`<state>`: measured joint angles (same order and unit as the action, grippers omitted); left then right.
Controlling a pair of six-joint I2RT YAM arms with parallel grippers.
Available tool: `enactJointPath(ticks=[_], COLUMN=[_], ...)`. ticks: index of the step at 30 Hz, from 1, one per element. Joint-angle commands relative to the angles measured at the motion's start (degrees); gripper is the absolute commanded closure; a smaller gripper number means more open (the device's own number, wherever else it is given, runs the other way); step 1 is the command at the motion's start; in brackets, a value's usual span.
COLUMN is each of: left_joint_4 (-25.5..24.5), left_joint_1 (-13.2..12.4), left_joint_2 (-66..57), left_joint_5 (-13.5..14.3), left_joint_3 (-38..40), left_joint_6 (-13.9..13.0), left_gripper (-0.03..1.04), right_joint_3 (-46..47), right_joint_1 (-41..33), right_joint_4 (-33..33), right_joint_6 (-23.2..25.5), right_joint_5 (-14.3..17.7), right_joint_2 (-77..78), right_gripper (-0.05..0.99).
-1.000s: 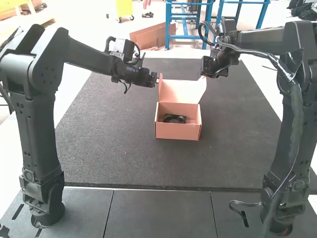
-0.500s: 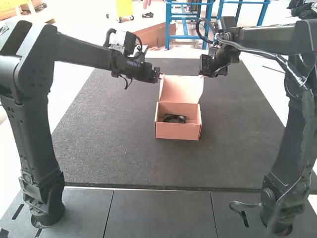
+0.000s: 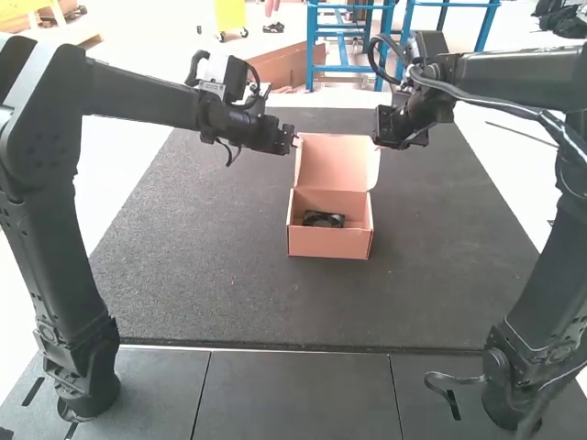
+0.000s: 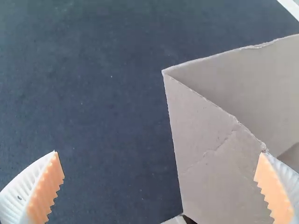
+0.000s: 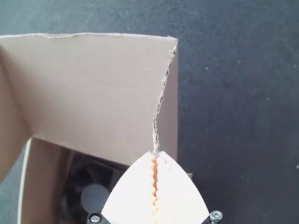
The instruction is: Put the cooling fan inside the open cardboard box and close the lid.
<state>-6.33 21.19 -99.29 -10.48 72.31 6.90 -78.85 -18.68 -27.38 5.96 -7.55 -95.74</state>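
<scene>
Lid upright, fan low in front of it; right claw pinching lid's right edge, left claw spread at lid's left corner, fold goes fwd

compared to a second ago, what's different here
The left claw edged up and back to the top left corner of the lid and is open as before. The right claw stayed shut on the lid's right edge and barely shifted. The lid went from skewed to standing flat and square. The fan and the box did not move.
</scene>
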Motion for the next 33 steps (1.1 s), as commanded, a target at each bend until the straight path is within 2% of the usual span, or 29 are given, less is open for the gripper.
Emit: enactJointPath(ticks=[1,8,15,33], left_joint_4=[0.1,2.5,3.3,4.7], left_joint_1=[1.0,1.0,1.4,1.5], left_joint_2=[3.0,3.8,4.7,6.0], left_joint_5=[0.1,0.0,0.1,-0.2], left_joint_3=[-2.4,-6.1,-8.2,-12.2], left_joint_6=[-0.6,-0.4,0.2,-0.1], left_gripper=[0.04,0.04,0.04,0.04], right_joint_3=[1.1,4.1,5.8,11.0], right_joint_1=[-1.5,-2.7,-3.7,-3.8], right_joint_4=[0.0,0.1,0.1,-0.1], right_joint_6=[0.1,0.3,0.5,0.5], right_joint_5=[-1.2,-3.7,-4.8,-5.1], right_joint_2=[2.5,4.3,5.3,8.1], right_gripper=[0.95,0.95,0.95,0.95])
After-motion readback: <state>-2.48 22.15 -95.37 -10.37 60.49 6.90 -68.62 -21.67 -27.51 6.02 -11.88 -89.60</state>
